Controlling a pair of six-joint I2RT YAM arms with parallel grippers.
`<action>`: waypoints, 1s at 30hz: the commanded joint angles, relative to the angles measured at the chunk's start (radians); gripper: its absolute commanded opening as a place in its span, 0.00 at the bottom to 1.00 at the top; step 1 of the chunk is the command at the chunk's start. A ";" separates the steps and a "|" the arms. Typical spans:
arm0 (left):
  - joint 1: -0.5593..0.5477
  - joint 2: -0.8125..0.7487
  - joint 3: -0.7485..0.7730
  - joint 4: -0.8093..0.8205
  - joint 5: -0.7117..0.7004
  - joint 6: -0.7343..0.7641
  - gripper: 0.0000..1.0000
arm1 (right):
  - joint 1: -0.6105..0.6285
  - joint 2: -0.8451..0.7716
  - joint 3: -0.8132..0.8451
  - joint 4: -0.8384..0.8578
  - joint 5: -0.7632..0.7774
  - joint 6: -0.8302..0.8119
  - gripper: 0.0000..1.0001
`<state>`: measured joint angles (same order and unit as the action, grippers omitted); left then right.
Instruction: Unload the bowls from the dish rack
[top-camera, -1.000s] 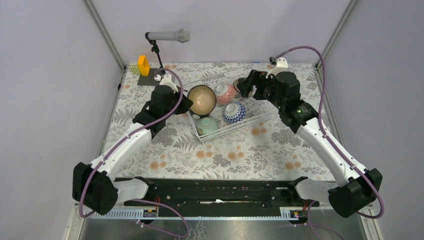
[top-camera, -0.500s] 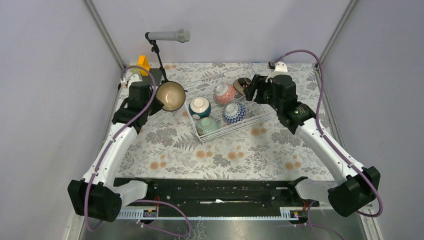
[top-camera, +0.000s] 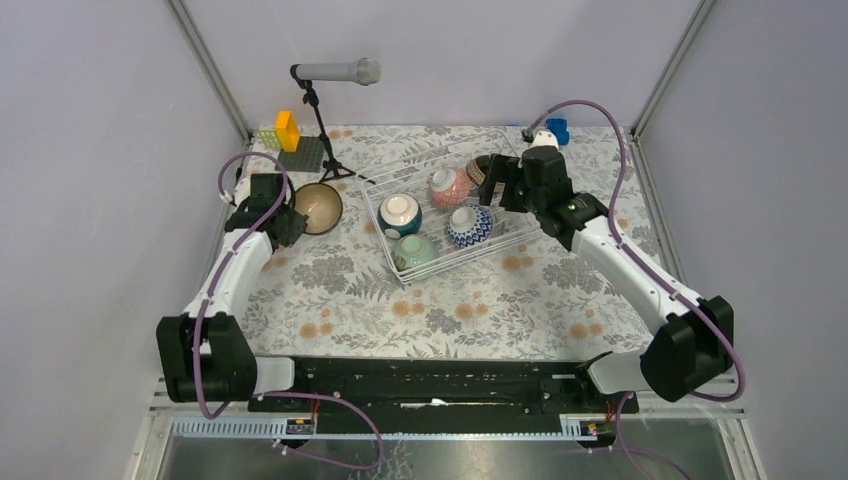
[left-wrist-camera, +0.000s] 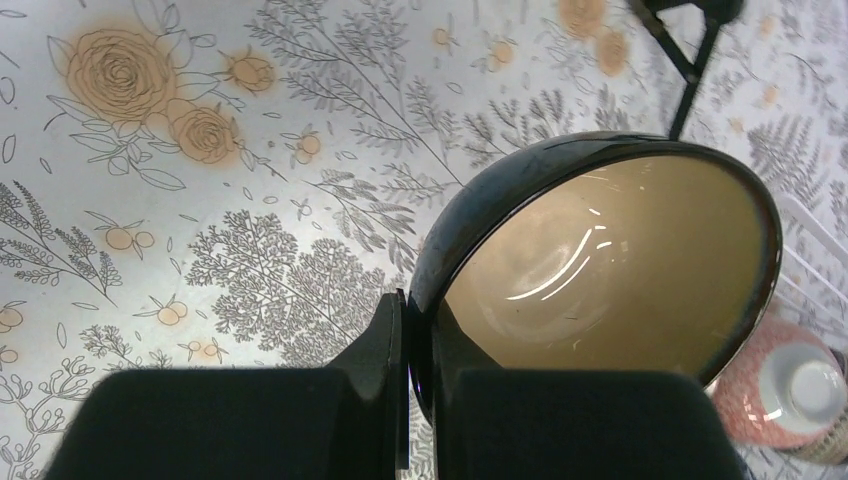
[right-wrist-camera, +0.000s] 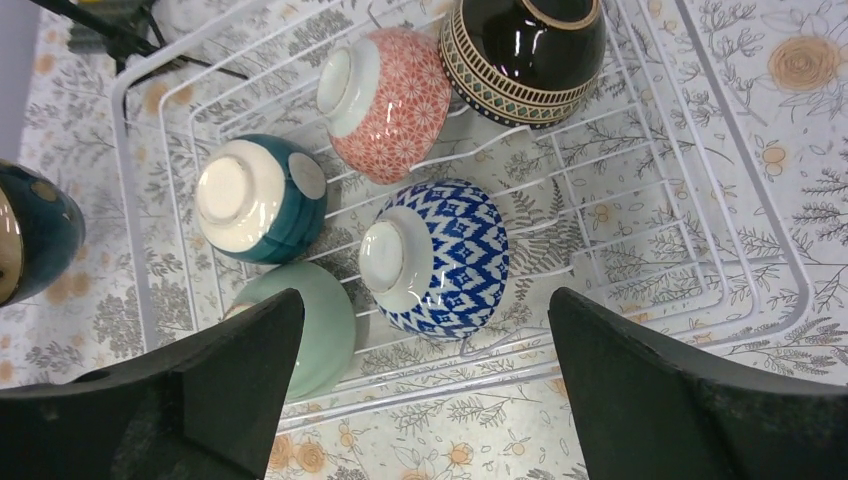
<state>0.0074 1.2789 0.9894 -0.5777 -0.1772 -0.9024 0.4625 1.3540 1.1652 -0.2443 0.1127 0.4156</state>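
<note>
Across the flower-printed tabletop we record a white wire dish rack, set slantwise toward the far side. Left of it stands a microphone stand.

The right hand hangs above the rack, its fingers spread wide and touching nothing.

The left hand pinches the rim of a dark bowl with a tan inside. This bowl is tilted and outside the rack, near the stand's foot. We cannot tell whether it touches the tabletop.

Five bowls lie in the rack, overturned or on their sides:
- green bowl, near edge
- teal bowl
- zigzag bowl
- pink bowl
- brown bowl, far side
</note>
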 joint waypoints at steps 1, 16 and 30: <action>0.032 0.035 0.027 0.146 0.029 -0.077 0.00 | 0.007 0.046 0.080 -0.074 -0.006 -0.005 1.00; 0.086 0.289 0.063 0.150 0.035 -0.182 0.00 | -0.009 0.054 0.014 0.031 0.009 0.042 1.00; 0.182 0.395 0.148 0.161 0.150 -0.138 0.38 | -0.008 0.068 0.025 -0.016 -0.031 -0.047 1.00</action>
<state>0.1913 1.6920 1.0927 -0.4931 -0.0937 -1.0451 0.4572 1.4147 1.1793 -0.2577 0.1017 0.4152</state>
